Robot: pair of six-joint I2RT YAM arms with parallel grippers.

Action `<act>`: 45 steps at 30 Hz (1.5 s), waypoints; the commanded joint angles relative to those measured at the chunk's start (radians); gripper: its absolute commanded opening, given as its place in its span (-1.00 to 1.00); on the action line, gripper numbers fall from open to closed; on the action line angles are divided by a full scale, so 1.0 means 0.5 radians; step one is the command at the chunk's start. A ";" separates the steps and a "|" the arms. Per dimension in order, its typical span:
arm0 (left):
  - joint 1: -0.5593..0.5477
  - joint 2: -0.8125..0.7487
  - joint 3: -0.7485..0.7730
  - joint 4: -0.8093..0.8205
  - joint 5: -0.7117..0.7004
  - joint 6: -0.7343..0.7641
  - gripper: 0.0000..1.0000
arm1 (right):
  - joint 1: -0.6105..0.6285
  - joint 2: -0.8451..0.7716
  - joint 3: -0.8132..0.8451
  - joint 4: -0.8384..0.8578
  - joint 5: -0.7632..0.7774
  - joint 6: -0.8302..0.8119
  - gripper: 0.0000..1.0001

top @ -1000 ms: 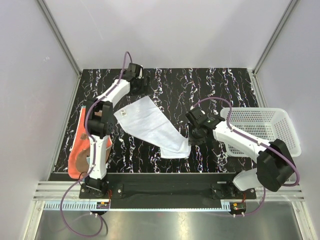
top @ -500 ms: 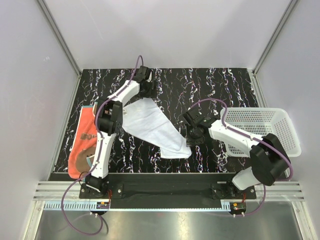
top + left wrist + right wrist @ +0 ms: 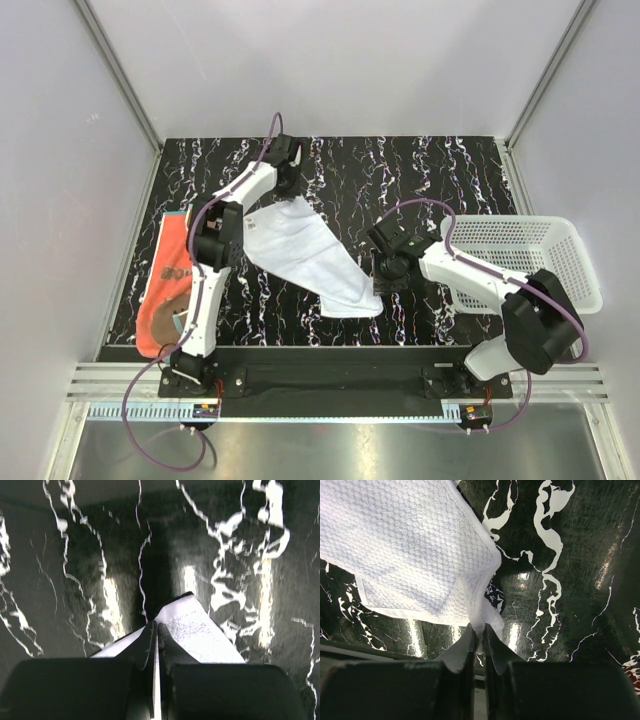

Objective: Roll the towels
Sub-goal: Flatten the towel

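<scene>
White towel lies flat and unrolled on the black marbled table, stretched on a diagonal from far-left to near-right. Orange towel lies flat at the left edge, well apart from it and partly under the left arm. Left gripper is clenched on the far corner of the white cloth, and only a thin tip of fabric sits between the fingers. Right gripper is clamped on the near-right corner, where the hem bunches into a small tuft. Risk 1: both holds are at the very edge of the cloth, so my judgement is that any pull of the arms away from each other could strip a corner out. Risk 2: the cloth lies skewed and a folded-over layer shows near the right hold, so a roll begun from here would likely come out conical or loose. Risk 3: the right arm lies just beside the white basket, so a wide sweep could nudge it, and the left elbow could drag the orange cloth. The overhead view gives the layout, both towels and the basket, but hides both pinches. The wrist views show the pinches, and the right one also shows the waffle weave and the doubled layer.
</scene>
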 commanded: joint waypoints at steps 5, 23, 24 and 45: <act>-0.003 -0.493 -0.233 -0.088 -0.011 -0.003 -1.00 | -0.014 -0.144 0.163 -0.170 0.072 -0.026 -1.00; 0.016 -2.586 -1.494 -0.334 -0.128 -0.507 -1.00 | -0.023 -0.687 0.897 -1.001 0.627 -0.026 -0.99; 0.016 -2.696 -1.506 -0.407 -0.149 -0.534 -1.00 | -0.023 -0.727 0.982 -1.035 0.664 -0.026 -1.00; 0.188 -1.612 -1.338 -0.175 -0.119 -0.645 -1.00 | -0.766 0.760 1.458 -0.514 0.142 -0.511 -1.00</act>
